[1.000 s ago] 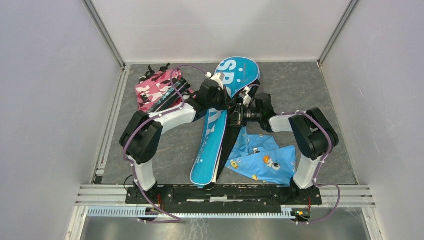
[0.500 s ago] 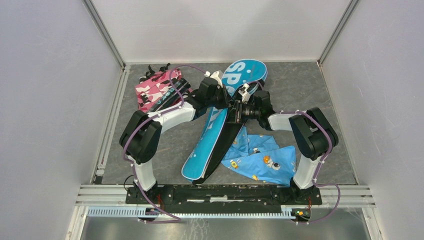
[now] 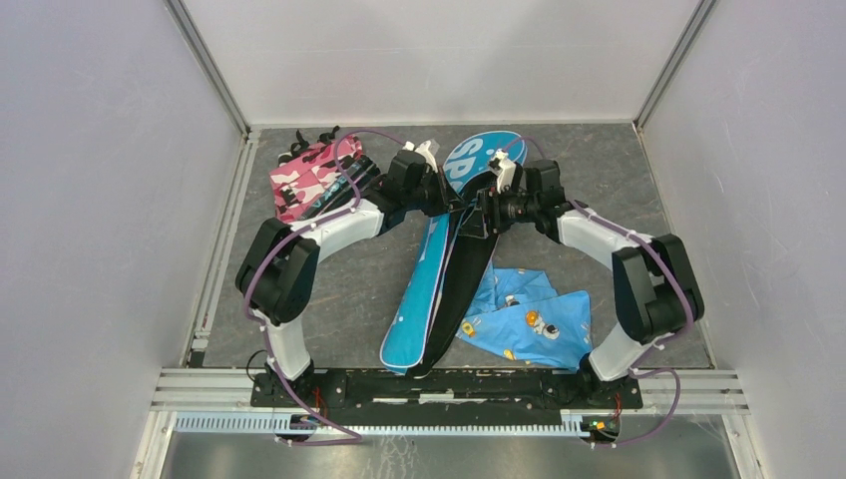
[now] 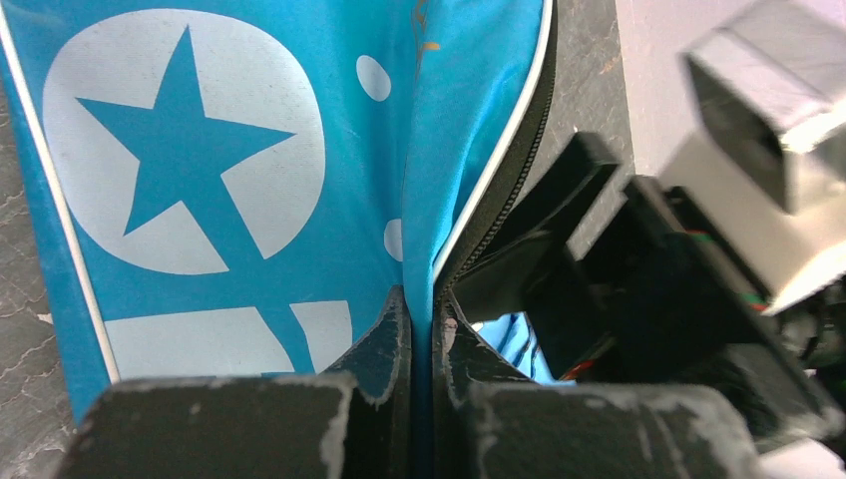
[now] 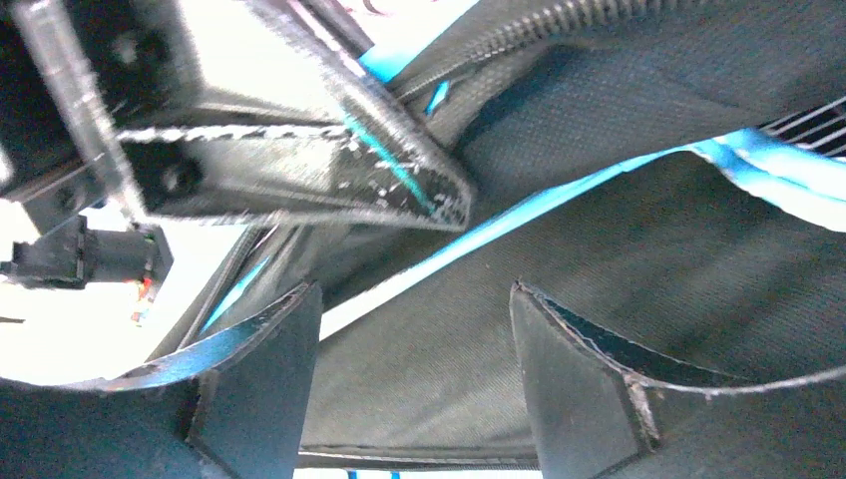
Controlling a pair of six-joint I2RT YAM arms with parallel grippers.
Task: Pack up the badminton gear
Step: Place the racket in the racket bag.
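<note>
The blue "SPORT" cover [image 3: 424,289] lies lengthwise mid-table, unzipped, its black lining [image 3: 464,279] showing along the right side. My left gripper [image 3: 452,200] is shut on a pinched fold of the cover's blue top flap [image 4: 200,180], right by the zip edge. My right gripper [image 3: 483,214] stands open just to the right, at the cover's opening. In the right wrist view its fingers [image 5: 264,384] are spread, with the black lining [image 5: 429,369] behind them. A light-blue strip [image 5: 778,160], perhaps a racquet rim, shows inside.
A pink camouflage bag [image 3: 304,180] sits at the far left beside the left arm. A blue cartoon-print cloth [image 3: 529,324] lies crumpled near the right arm's base, touching the cover's right edge. Walls close in the table on three sides.
My right gripper has opened and let go of the cover, and that arm has reached farther back. The cover's near end swung left, then back. The left gripper stays shut on the flap.
</note>
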